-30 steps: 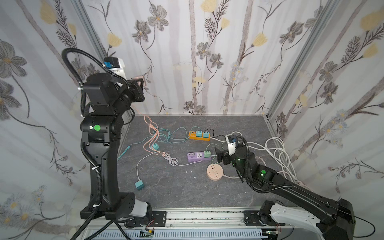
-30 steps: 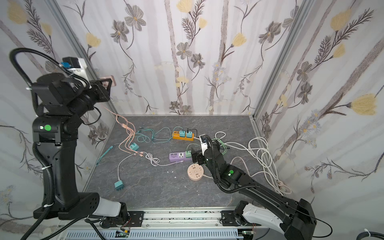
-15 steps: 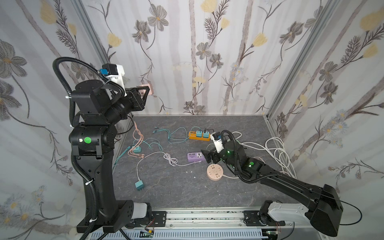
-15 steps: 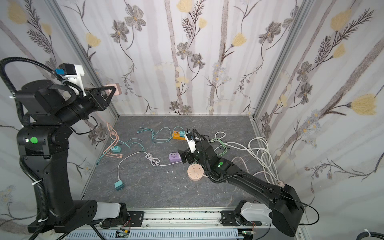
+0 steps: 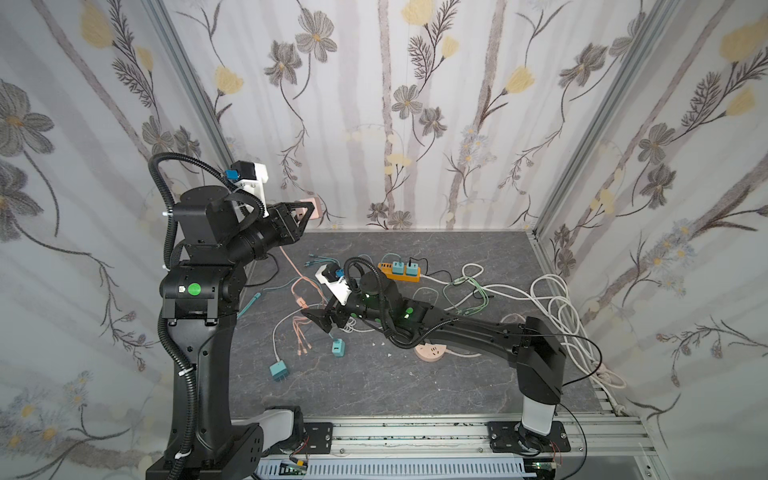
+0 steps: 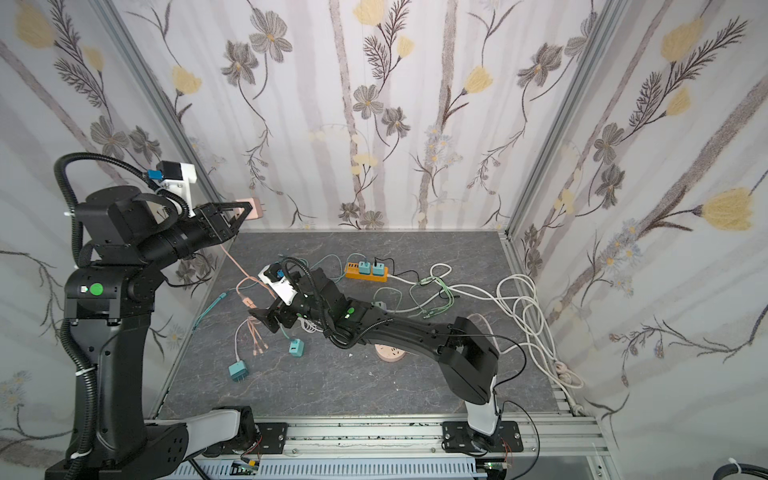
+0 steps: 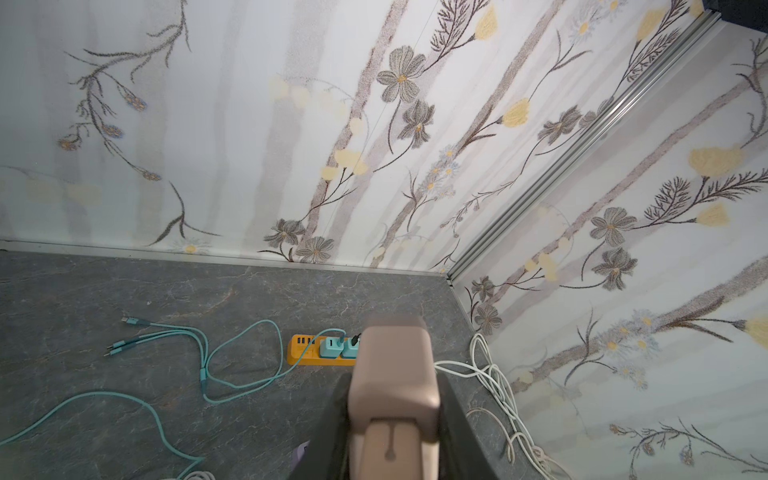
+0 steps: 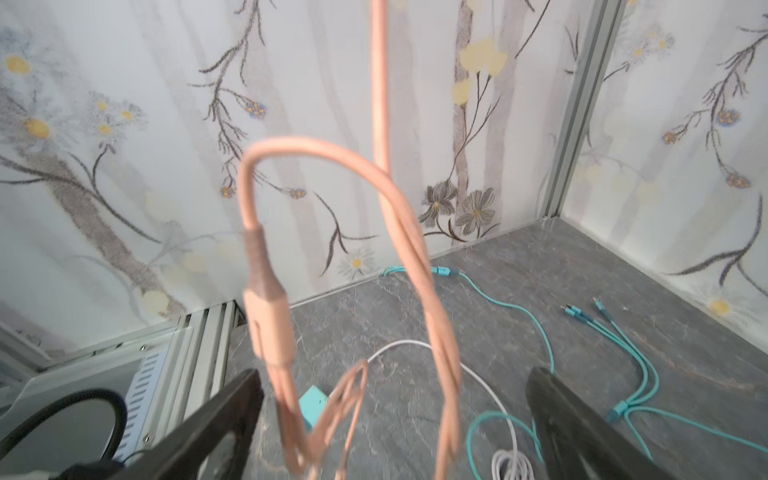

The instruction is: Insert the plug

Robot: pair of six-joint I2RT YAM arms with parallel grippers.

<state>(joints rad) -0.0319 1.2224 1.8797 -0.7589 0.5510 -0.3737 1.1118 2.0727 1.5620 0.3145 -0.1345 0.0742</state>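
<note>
Left tool (image 5: 306, 211) pinches the pale pink blocky plastic plug (image 7: 392, 374), up high near the flowery back wall (image 5: 374, 124). Right tool (image 8: 392, 376) hangs spread wide, right by the plug's dangling pink cable (image 8: 415, 249). Carrying step, I'd say. Next up: lower it and line the prongs up with a socket, maybe that round peach socket hub (image 5: 428, 356).

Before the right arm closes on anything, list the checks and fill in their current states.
1. The left pincer is shut on the pink plug: ok.
2. The right pincer is open: ok.
3. The pink cable hangs between the right pincer's jaws: ok.
4. The orange power strip has a free socket: no; two teal plugs sit in it and the rest is USB ports.
5. The plug's prongs are straight: cannot tell.
</note>
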